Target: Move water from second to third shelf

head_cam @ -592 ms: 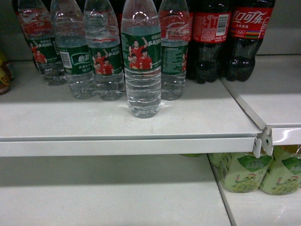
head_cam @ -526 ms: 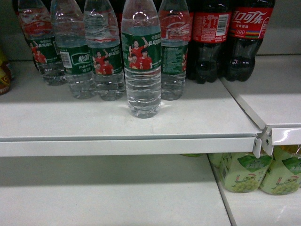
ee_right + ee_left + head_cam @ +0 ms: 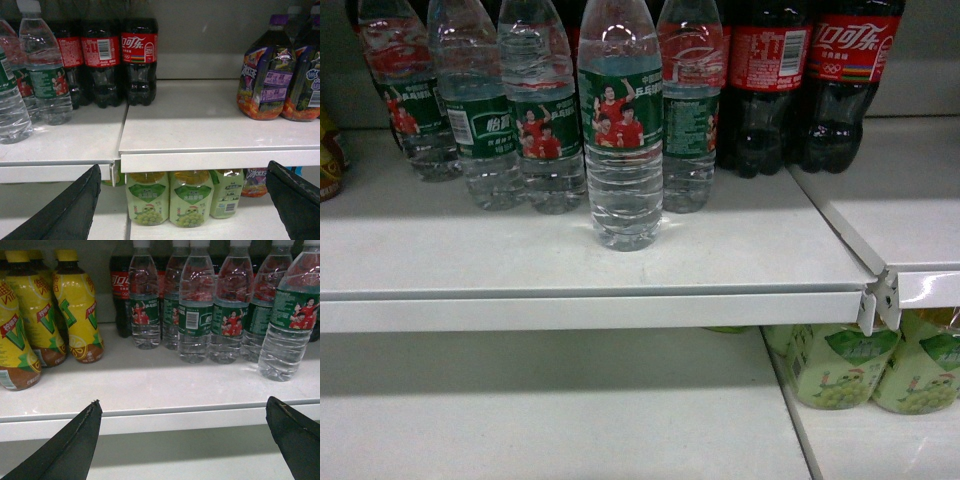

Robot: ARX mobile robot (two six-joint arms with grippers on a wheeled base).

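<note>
Water bottle (image 3: 620, 150) stood upright near the front edge of the upper shelf (image 3: 590, 290), ahead of the row of other water bottles (image 3: 520, 130), cola bottles (image 3: 800, 80) toward the shelf's right end. Left gripper (image 3: 185, 440) was wide open, holding nothing, facing the shelf's front edge; right gripper (image 3: 185, 205) likewise open and empty. Nothing grasped yet; judged whole move still left, lower shelf (image 3: 550, 410) bare at its front.

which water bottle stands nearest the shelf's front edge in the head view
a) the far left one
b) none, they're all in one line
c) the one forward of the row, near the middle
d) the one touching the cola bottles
c: the water bottle stands alone in front of the row, closest to the shelf front edge.
</note>
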